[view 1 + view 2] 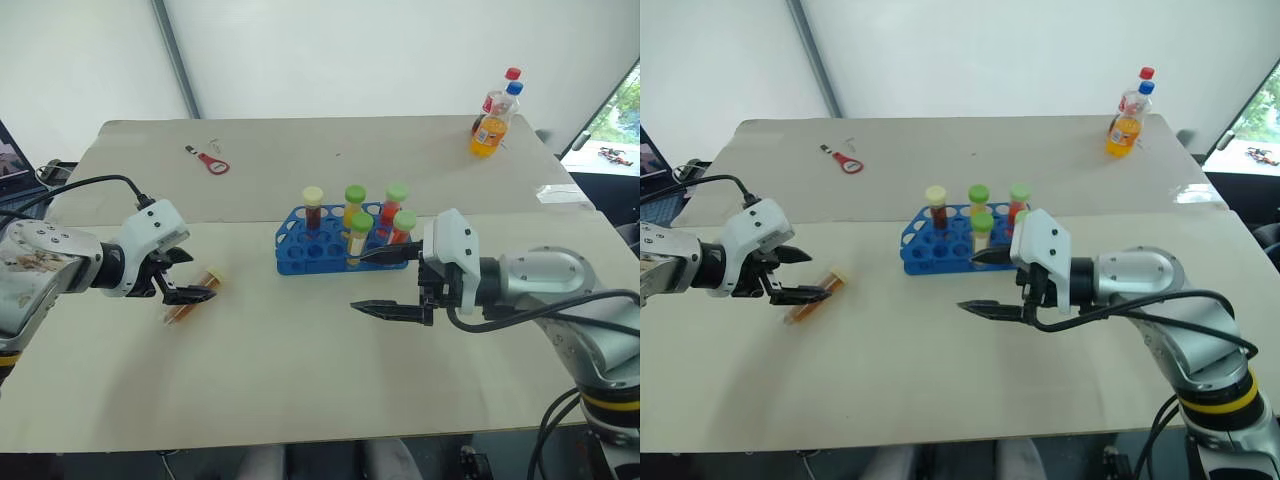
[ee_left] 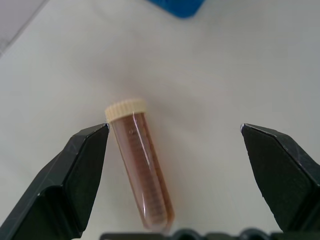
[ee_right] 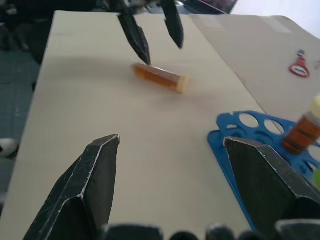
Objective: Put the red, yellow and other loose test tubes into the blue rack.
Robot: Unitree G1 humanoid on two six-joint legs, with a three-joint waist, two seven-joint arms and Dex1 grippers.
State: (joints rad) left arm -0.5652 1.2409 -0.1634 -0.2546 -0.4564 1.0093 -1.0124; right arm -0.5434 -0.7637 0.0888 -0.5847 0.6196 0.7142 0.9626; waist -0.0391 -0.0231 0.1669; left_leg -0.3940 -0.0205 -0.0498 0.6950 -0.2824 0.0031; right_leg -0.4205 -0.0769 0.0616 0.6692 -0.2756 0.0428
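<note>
An amber-brown loose test tube (image 1: pixel 180 310) with a cream cap lies on its side on the table, left of the blue rack (image 1: pixel 300 262). My left gripper (image 1: pixel 195 275) hangs open over it, pointing down, and the tube (image 2: pixel 142 165) lies between the fingers (image 2: pixel 75 175), close to one of them. Several capped tubes stand upright in the rack, one cream-capped (image 1: pixel 313 205) and the others green-capped (image 1: pixel 355 200). In front of the rack my right gripper (image 1: pixel 352 282) is open and empty, pointing left toward the lying tube (image 3: pixel 160 76).
An orange soda bottle (image 1: pixel 490 125) and a red-capped bottle stand at the far right of the back table. A red opener-like tool (image 1: pixel 213 163) lies at the back left. A seam runs between the two tabletops. A laptop (image 1: pixel 12 160) sits at the left edge.
</note>
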